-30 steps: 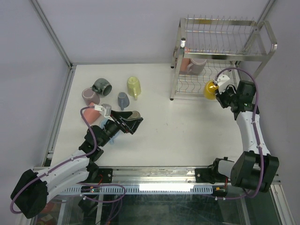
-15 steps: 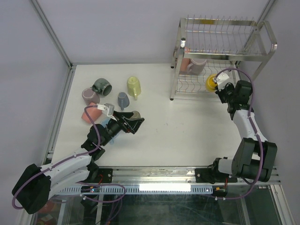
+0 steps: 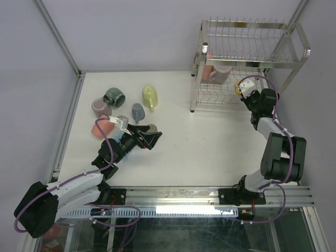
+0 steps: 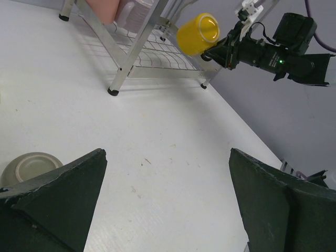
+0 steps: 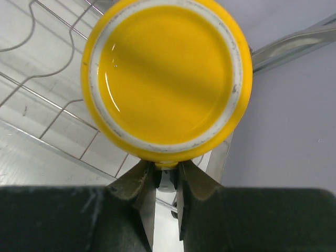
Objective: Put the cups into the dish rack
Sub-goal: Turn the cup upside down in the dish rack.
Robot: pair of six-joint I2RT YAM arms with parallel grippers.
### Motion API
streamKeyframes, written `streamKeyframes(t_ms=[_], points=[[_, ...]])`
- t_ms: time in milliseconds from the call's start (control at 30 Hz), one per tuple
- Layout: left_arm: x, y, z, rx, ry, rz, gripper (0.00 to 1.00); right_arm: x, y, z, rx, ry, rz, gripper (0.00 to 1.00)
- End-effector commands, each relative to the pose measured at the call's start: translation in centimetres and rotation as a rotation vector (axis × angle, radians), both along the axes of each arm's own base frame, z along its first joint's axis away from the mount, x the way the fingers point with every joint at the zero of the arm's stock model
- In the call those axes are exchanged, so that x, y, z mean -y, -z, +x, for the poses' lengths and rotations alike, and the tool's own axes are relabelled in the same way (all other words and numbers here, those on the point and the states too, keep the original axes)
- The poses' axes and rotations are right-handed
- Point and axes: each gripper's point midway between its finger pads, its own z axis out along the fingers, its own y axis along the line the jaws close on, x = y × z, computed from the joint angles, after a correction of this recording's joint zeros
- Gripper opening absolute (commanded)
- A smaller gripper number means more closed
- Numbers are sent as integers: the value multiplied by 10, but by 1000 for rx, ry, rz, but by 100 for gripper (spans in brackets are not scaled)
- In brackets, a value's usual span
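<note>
The right claw (image 5: pixel 167 168) is clamped on the handle of a yellow cup (image 5: pixel 165 79), holding it sideways at the right end of the dish rack's (image 3: pixel 247 58) lower shelf. The rack stands at the worktop's far right corner, with a pink cup (image 3: pixel 208 71) and a mauve mug (image 3: pixel 220 73) on that shelf. The left claw (image 4: pixel 168 152) hangs with its fingers wide apart, gripping nothing, just beside a taupe cup (image 4: pixel 29 167) lying toward the worktop's left edge. More cups lie beyond it: a grey-blue one (image 3: pixel 138 111), a pale yellow-green one (image 3: pixel 150 96) and a dark grey-green one (image 3: pixel 114 96).
</note>
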Motion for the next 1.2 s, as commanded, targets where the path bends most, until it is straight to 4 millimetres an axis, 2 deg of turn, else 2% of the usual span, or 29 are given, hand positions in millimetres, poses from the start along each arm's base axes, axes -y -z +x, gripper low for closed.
streamKeyframes(t_ms=[0, 533, 767, 1167], points=[[0, -25, 1, 54, -5, -62, 99, 9, -72, 35, 266, 37, -65, 0], [-3, -21, -1, 50, -14, -69, 99, 7, -65, 94, 241, 94, -9, 0], [-3, -19, 0, 49, -17, -66, 99, 4, -58, 108, 228, 106, 5, 0], [-4, -19, 0, 51, -23, -69, 99, 6, -45, 127, 179, 208, 161, 0]])
